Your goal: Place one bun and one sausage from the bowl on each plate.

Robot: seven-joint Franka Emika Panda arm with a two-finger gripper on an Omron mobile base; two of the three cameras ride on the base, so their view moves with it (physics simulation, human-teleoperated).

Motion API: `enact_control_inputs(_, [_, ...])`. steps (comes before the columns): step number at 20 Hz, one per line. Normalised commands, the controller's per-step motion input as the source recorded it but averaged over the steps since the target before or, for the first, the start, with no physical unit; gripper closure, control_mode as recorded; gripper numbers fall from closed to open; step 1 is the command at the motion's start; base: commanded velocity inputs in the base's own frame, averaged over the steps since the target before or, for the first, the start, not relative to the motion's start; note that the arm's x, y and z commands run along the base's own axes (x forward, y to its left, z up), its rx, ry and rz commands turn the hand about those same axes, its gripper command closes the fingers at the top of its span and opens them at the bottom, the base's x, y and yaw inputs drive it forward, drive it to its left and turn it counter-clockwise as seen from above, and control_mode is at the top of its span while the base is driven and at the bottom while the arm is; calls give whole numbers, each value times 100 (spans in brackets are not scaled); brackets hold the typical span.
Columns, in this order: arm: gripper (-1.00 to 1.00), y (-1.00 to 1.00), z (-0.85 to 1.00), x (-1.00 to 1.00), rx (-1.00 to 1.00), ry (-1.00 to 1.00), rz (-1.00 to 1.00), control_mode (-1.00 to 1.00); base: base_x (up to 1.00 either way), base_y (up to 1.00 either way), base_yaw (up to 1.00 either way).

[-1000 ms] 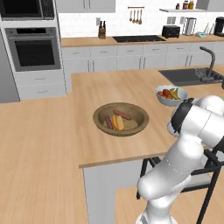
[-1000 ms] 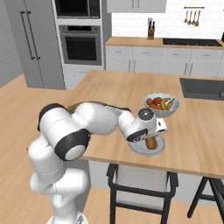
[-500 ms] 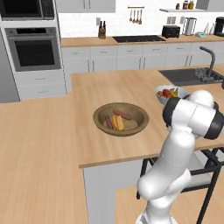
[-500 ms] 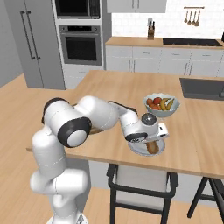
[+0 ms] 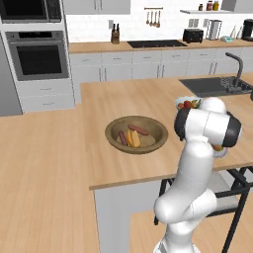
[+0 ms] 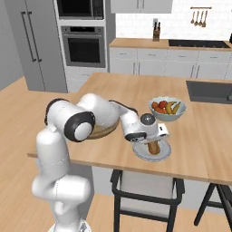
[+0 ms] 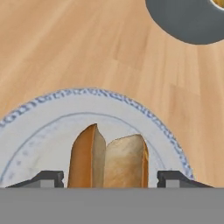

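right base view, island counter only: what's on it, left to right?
wooden bowl → plate with bun, gripper over it → fruit bowl → sink

Arm bent low and forward, wrist pointing down; gripper (image 7: 109, 177) fingertips (image 7: 48, 178) set wide apart, apparently not clamping.

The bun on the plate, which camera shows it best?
The hand view: the bun fills the lower centre, split open, on the pale plate, between the fingertips of the gripper. The right base view shows it small under the hand. In the left base view the arm hides it.
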Motion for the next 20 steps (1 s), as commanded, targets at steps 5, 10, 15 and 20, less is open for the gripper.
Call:
enact_control_inputs(5, [-100, -27, 0, 22, 4, -1, 1, -100, 0, 0, 0])
enact_control_inputs(10, [-100, 14, 91, -12, 15, -2, 8, -100, 0, 0, 0])
enact_control_inputs(15, [-100, 94, 100, -40, -8, 17, 15, -100, 0, 0, 0])
enact_control_inputs(20, [-100, 100, 83, -15, -3, 14, 25, -100, 0, 0, 0])
